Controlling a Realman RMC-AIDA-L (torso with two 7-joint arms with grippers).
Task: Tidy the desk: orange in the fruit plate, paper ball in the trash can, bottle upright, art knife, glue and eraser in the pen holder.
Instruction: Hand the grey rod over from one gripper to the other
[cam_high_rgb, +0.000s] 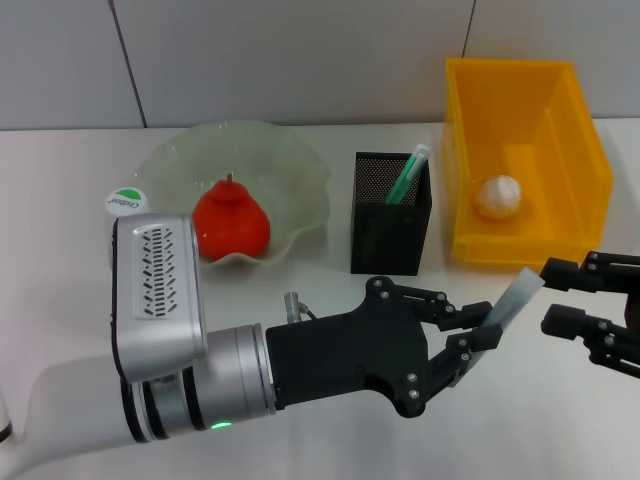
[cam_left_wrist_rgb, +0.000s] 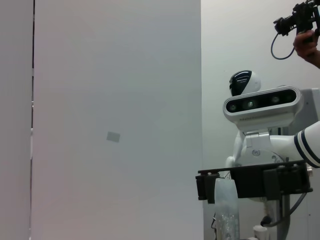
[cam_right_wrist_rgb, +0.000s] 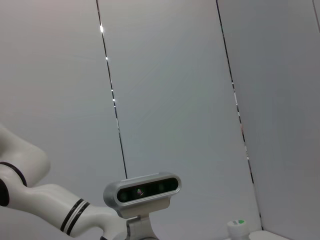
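A green-and-white bottle cap (cam_high_rgb: 124, 200) at 10 o'clock on the tabletop (cam_high_rgb: 300, 290) bears green lettering too small to read. The left pincer (cam_high_rgb: 478, 325) grips the translucent art knife (cam_high_rgb: 512, 305) near 4 o'clock. The right pincer (cam_high_rgb: 556, 295) sits spread just beside it. The paper ball (cam_high_rgb: 498, 197) lies in the yellow bin (cam_high_rgb: 570, 130); a red pear-shaped fruit (cam_high_rgb: 230, 221) sits in the glass plate (cam_high_rgb: 290, 170); the mesh pen holder (cam_high_rgb: 391, 215) holds a green-tipped tube (cam_high_rgb: 408, 176).

The white tabletop (cam_high_rgb: 560, 420) carries a clear glass fruit plate (cam_high_rgb: 290, 170) and a black mesh pen holder (cam_high_rgb: 390, 225) beside it. A yellow plastic bin (cam_high_rgb: 575, 180) stands at the right, and a white bottle cap (cam_high_rgb: 125, 201) shows beside the plate's left rim.
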